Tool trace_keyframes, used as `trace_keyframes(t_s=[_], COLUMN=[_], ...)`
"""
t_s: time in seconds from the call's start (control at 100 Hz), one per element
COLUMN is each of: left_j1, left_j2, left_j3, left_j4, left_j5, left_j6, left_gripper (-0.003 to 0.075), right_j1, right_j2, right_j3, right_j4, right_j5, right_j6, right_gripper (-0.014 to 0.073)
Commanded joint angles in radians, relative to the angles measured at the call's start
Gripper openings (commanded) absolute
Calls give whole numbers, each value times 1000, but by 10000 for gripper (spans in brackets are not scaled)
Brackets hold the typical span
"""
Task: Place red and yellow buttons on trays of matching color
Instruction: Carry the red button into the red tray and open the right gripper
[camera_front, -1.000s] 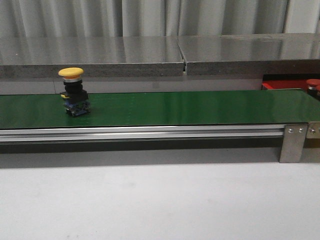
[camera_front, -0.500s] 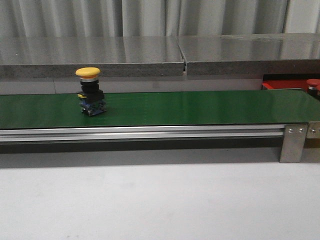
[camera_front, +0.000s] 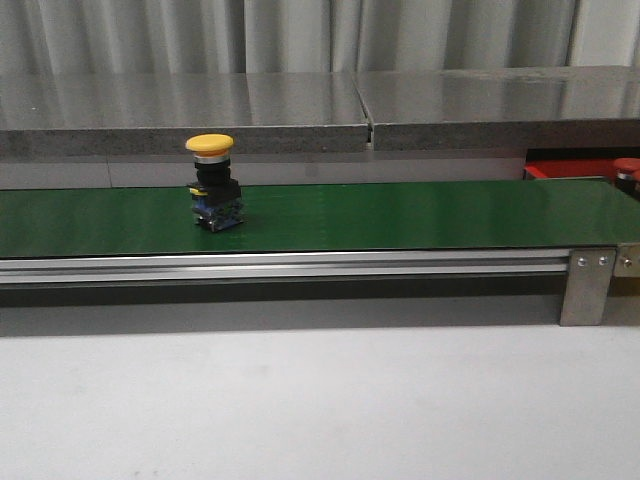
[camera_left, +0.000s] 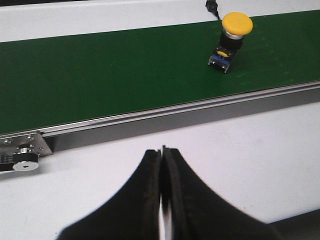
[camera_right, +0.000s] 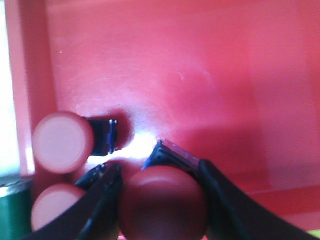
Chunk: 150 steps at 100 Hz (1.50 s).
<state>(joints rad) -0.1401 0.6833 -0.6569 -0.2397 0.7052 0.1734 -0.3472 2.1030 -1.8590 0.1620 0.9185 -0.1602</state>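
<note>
Yellow button is seen upright on the green belt, cap up, dark body and blue base down, left of belt centre in the front view. It is untouched; nothing is near it. In the left wrist view the same button stands on the belt's far part, well apart from the left gripper.

Left gripper fingers are pressed together, tips touching, nothing between them. It is held over the bare white table on the near side of the belt rail, likely parked as a waiting pose until the yellow button is within reach. The jaws would have to be opened before any pick.

A red button is gripped between the right gripper fingers, cap toward the camera, jaws closed onto its sides. It is held low over the red tray, so a drop-off into the matching tray is judged to be the step in hand. Whether its base is already touching the tray floor cannot be told.

Two more red-capped buttons are already lying on the tray just beside the held one, near the tray's rim. Release clearance looks tight on that side; a nudge of the neighbours is the likely risk.

In the front view only a corner of the red tray is visible at the belt's right end. Only a small yellow bit, likely the yellow tray's edge, is visible in the right wrist view's bottom right corner.
</note>
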Motion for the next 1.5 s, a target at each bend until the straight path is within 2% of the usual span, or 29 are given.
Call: trace_keyframes(t_s=[0.0,0.43,0.64,0.73,0.78,0.9,0.97,1.49], left_j1=[-10,-10,-10,-10,-10,-10,-10,-10], left_j2=[-2,-2,-2,-2,-2,-2,-2,-2], left_j3=[-26,-26,-26,-26,-26,-26,-26,-26], left_j4=[-16,-16,-16,-16,-16,-16,-16,-16], left_j5=[-63,-65,-65,-65,-65,-65,-65,-65], left_j6=[0,0,0,0,0,0,0,0], left_gripper=[-19,-19,-19,-19,-19,-19,-19,-19], right_j1=[-7,-7,-7,-7,-7,-7,-7,-7], right_j2=[-39,-2,32,39,40,40,40,-75], right_j3=[-30,-30,-30,-30,-30,-30,-30,-27], right_j4=[3,72,101,104,104,105,105,21], right_j5=[-71,-191,-189,-189,-189,-190,-186,-89], right_j6=[-6,-6,-6,-6,-6,-6,-6,-14], right_gripper=[118,122,127,199,274,519,591,591])
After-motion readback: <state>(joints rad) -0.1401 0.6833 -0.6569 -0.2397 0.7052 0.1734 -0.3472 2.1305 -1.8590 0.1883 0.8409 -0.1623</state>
